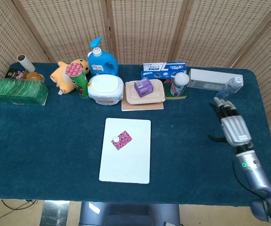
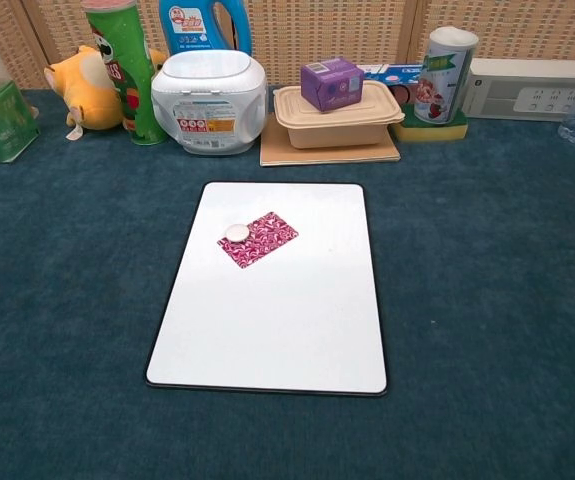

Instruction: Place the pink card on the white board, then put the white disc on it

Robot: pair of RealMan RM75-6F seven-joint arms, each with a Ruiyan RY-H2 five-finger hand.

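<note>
Risk assessment: the placement appears complete, so the chief hazard, in my judgement, is disturbance. The small round white disc (image 2: 236, 232) sits at the 10 o'clock corner of the patterned pink rectangular card (image 2: 258, 239), not at its centre; a knock to the flat white rectangular board with dark edging (image 2: 277, 330), or a sweep of an arm back across it, could slide the disc off the card or skew the card, since nothing visible fastens either one. The card lies flat and tilted diagonally on the upper-left part of the board, well inside its edges; the disc rests partly on the card, overhanging its edge. The board itself lies flat on the dark teal cloth-covered counter (image 1: 50, 136), at 6 o'clock from the beige lidded food container (image 2: 337, 115) and clear of the row of goods behind it. The right robot hand (image 1: 233, 127) is seen only in the head view, at 3 o'clock of the board and well apart from it, fingers extended and spread, holding nothing. The left robot hand shows only a dark fingertip at the left edge of the head view. Whether the disc is light enough to shift under a draught cannot be determined.
</note>
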